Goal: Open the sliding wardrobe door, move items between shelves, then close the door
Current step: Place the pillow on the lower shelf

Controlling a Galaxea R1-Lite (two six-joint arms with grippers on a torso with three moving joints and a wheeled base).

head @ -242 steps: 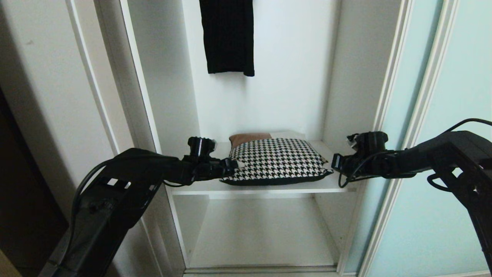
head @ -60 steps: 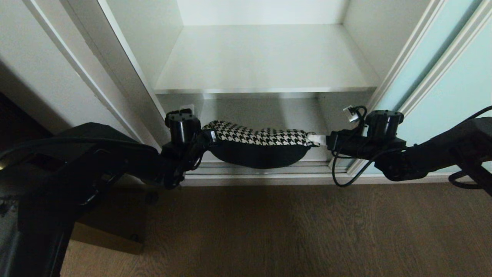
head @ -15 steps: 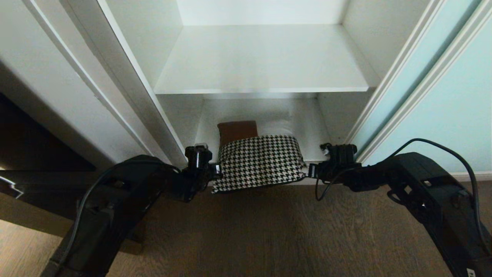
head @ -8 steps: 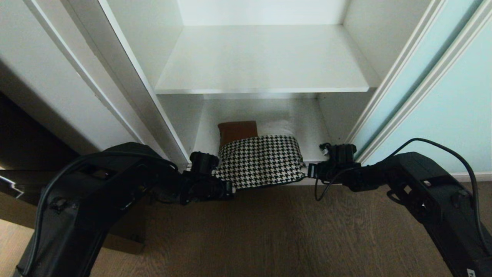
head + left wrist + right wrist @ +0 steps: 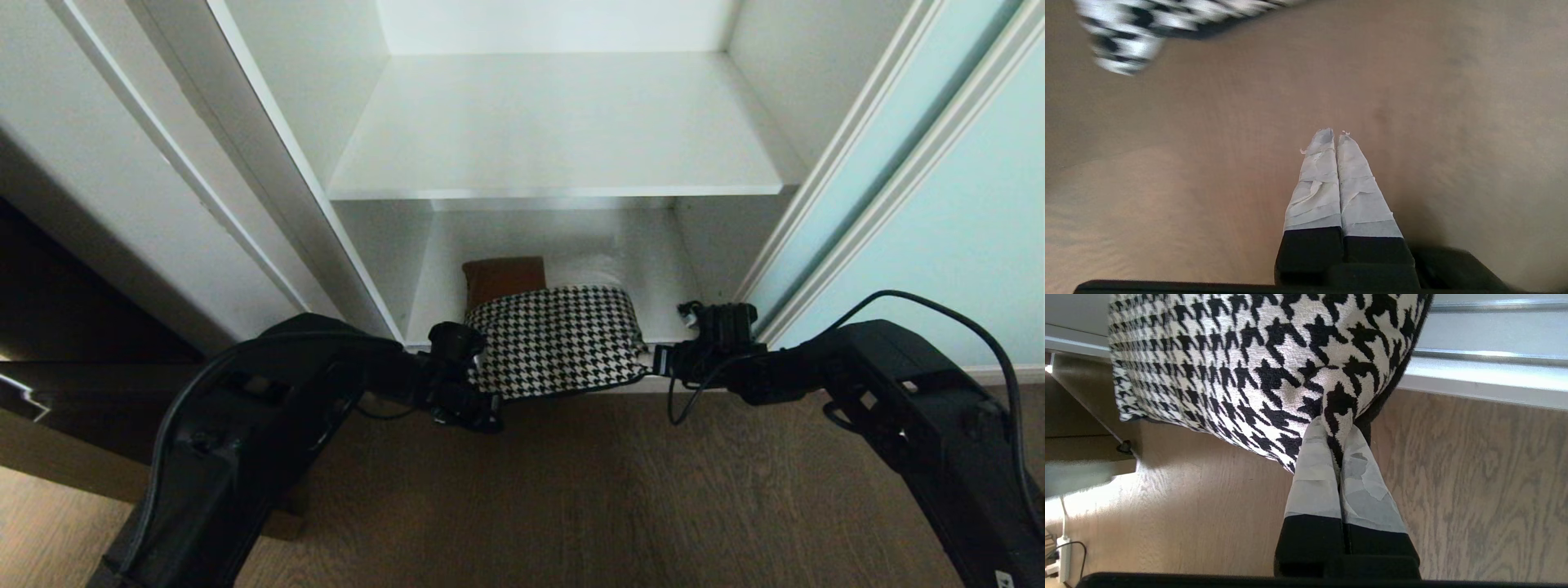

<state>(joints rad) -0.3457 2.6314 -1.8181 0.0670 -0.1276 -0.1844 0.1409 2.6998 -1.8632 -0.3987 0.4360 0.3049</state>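
The cushion (image 5: 555, 339) lies in the lowest compartment of the wardrobe, below the white shelf (image 5: 563, 122); its houndstooth front edge overhangs the floor track toward the wooden floor (image 5: 571, 490), with the rust-brown patch toward the back. The sliding wardrobe door (image 5: 939, 204) stands at the robot's right, leaving the opening clear.

Right gripper (image 5: 1337, 430): jaws pinched on the cushion's near corner; the right wrist view shows the taped fingers (image 5: 1312, 473) closed over a fold of houndstooth fabric (the head view gives only the wrist beside the cushion's right edge, the grip itself hidden). The same wrist view also shows the ridged track (image 5: 1490, 371) behind the cushion.

Left gripper (image 5: 1336, 136): fingers pressed together with nothing between them, pointing at bare floor; the left wrist view shows a blurred cushion corner (image 5: 1122, 45) well off to one side, apart from the fingertips. The head view places this gripper (image 5: 482, 416) just below the cushion's left front corner, over the floor; whether it touches the fabric cannot be told from that view.
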